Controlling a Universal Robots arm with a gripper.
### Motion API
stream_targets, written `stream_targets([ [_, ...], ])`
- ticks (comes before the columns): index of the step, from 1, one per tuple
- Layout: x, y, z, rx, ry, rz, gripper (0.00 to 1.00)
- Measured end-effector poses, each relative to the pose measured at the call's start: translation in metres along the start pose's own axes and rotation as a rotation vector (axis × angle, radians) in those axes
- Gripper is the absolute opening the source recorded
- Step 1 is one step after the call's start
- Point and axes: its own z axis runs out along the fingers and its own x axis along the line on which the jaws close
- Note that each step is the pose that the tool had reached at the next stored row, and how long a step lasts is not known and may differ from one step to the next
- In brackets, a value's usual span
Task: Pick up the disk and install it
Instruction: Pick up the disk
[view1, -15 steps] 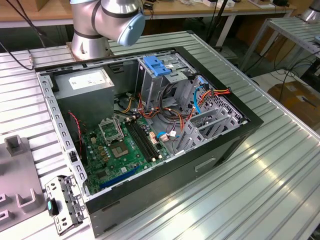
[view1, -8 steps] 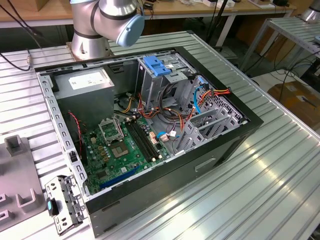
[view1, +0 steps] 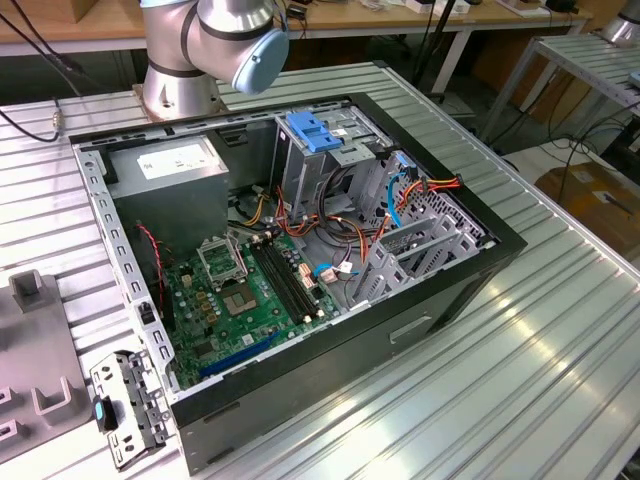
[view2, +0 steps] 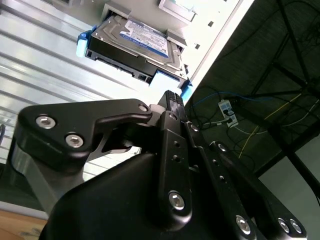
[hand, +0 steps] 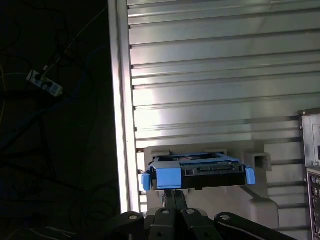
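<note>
disk (view2: 132, 40), second wrist view: upright, label side facing sideways, white-and-blue label on silver metal, blue rails (view2: 82, 45) along its sides. near the edge of the ribbed metal worktop (view2: 35, 75); dark floor and cables beyond. black fingers (view2: 172, 107) narrow, tips together, nothing between them, just short of the disk's connector end. touching or apart: cannot tell.

first wrist view: disk (hand: 197, 176) end-on, seated in a pale grey holder (hand: 257, 162) on the worktop, close by the worktop's edge. blue rail tabs at both ends of the near face. fingers (hand: 171, 200) tight together, empty, just beside that near face. corner of the computer case (hand: 312, 165) off to one side of the holder.

exterior view: computer case (view1: 330, 350) open, lying on the worktop, arm base (view1: 180, 85) behind it. inside: grey power supply (view1: 165, 175) towards the exterior view's left, drive cage (view1: 340, 160) beside it with blue latch (view1: 315, 132) on top, green motherboard (view1: 250, 295) nearer the camera, red and orange cables between. grey fixtures (view1: 30, 300) on the worktop at the exterior view's left.
</note>
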Motion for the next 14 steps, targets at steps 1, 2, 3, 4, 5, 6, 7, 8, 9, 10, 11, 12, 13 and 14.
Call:
stream_targets([
  [1, 0.0, 0.0, 0.0, 0.0, 0.0, 0.0, 0.11],
  [2, 0.0, 0.0, 0.0, 0.0, 0.0, 0.0, 0.11],
  [3, 0.0, 0.0, 0.0, 0.0001, 0.0001, -0.001, 0.11],
  [4, 0.0, 0.0, 0.0, 0.0002, 0.0002, -0.002, 0.11],
  [5, 0.0001, 0.0, -0.0001, 0.0002, 0.0002, -0.003, 0.11],
  [6, 0.0, 0.0, -0.0001, 0.0002, 0.0003, -0.004, 0.11],
  [7, 0.0001, 0.0, 0.0, 0.0003, 0.0003, -0.006, 0.11],
  [8, 0.0001, 0.0, 0.0, 0.0004, 0.0004, -0.009, 0.11],
  [9, 0.0, 0.0, -0.0001, 0.0005, 0.0006, -0.013, 0.11],
  [10, 0.0, 0.0, 0.0, 0.0007, 0.0008, -0.018, 0.11],
  [11, 0.0, 0.0, 0.0, 0.0011, 0.0012, -0.028, 0.11],
  [12, 0.0001, 0.0, 0.0, 0.0016, 0.0018, -0.044, 0.11],
  [13, 0.0001, 0.0, 0.0, 0.0018, 0.0021, -0.05, 0.11],
  [14, 0.0, 0.0, 0.0, 0.002, 0.0022, -0.055, 0.11],
])
